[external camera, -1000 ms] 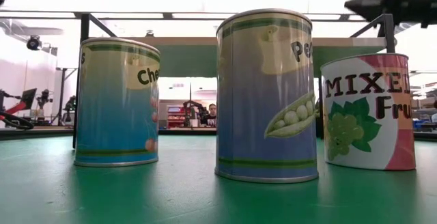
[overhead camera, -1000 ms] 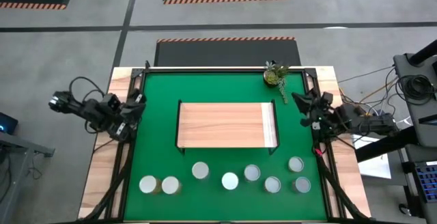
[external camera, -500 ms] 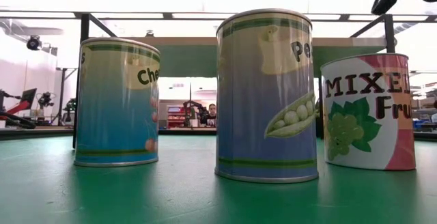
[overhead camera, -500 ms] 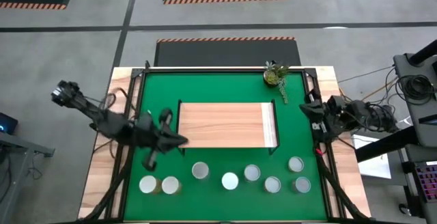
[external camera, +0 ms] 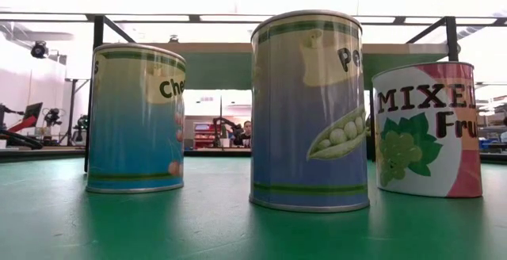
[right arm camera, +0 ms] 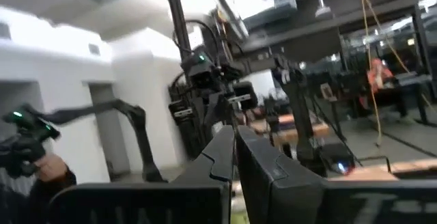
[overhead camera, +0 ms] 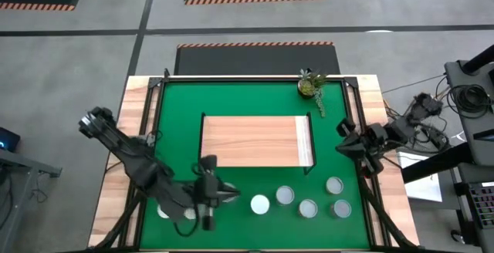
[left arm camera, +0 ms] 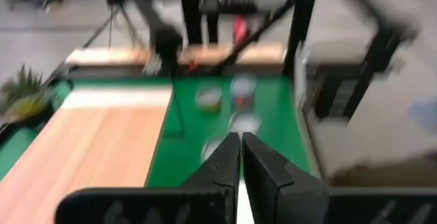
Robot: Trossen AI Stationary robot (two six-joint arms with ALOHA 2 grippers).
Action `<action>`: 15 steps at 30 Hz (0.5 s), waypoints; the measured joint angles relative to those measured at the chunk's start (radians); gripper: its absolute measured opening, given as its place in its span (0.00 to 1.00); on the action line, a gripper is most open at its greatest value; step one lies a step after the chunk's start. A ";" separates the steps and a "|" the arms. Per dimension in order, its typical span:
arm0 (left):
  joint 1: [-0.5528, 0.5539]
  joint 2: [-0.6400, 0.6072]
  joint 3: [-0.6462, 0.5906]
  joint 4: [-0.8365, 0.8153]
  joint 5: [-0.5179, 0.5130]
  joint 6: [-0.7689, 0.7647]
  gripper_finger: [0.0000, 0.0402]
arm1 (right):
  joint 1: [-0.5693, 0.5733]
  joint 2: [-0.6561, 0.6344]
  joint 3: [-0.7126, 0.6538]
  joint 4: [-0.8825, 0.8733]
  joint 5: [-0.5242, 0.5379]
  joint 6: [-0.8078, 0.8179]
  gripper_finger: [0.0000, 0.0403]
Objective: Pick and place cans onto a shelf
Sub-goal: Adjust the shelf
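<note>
Several cans stand in a row on the green mat near the table's near edge, among them silver tops. In the low view three show close up. The wood-topped shelf stands at the mat's middle and holds no cans. My left gripper is shut above the left part of the row and hides a can or two there. In its wrist view the shut fingers point along the row. My right gripper is shut in the air at the mat's right edge.
A small potted plant stands at the mat's far right corner. The shelf's black frame legs rise just beyond the can row. A black frame runs along the mat's sides. A person shows far off in the room.
My left gripper has swung from the table's left edge toward the right and the near edge, across the mat, and now stands over the left part of the can row. My right gripper has moved a little toward the near edge. The cans have kept still.
</note>
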 joint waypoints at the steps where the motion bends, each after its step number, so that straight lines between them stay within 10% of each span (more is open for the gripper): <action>1: 0.000 0.027 0.032 -0.080 0.002 -0.017 0.00 | 0.024 0.036 0.032 -0.035 0.032 0.000 0.02; 8: 0.005 0.231 0.206 -0.645 0.033 -0.245 0.00 | 0.174 0.266 0.317 -0.619 0.224 0.228 0.02; 15: 0.018 0.349 0.236 -0.722 0.108 -0.185 0.00 | 0.273 0.489 0.497 -1.086 0.242 0.613 0.02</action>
